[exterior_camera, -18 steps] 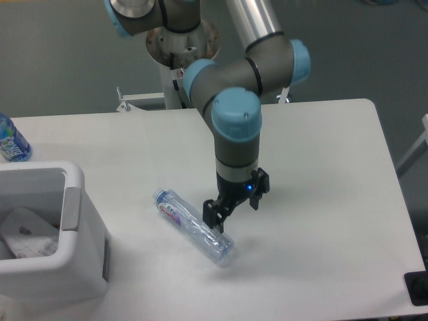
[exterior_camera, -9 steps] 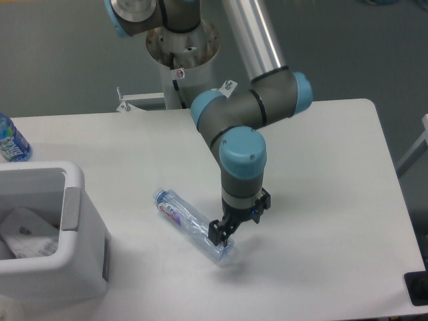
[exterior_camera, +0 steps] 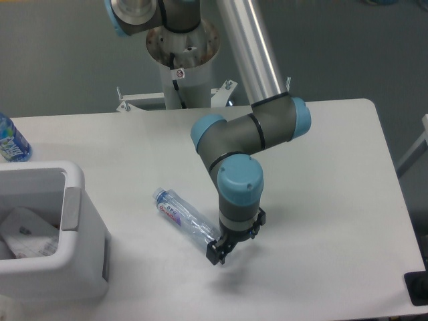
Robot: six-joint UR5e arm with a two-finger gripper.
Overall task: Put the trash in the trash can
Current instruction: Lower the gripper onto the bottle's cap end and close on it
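Gripper sits low at the table, its fingers straddling the 5 o'clock end of the crushed water bottle; they are open, not clamped on it. Bottle lies flat near the table's middle, cap toward 10 o'clock, red-blue label near that end. Trash can stands at 9 o'clock from the bottle, well apart, with the crumpled wrapper inside it. Another bottle with a blue label stands at the far left edge.

Crushed clear bottle lies diagonally on the table — wrapper (crumpled, white) inside the white bin.
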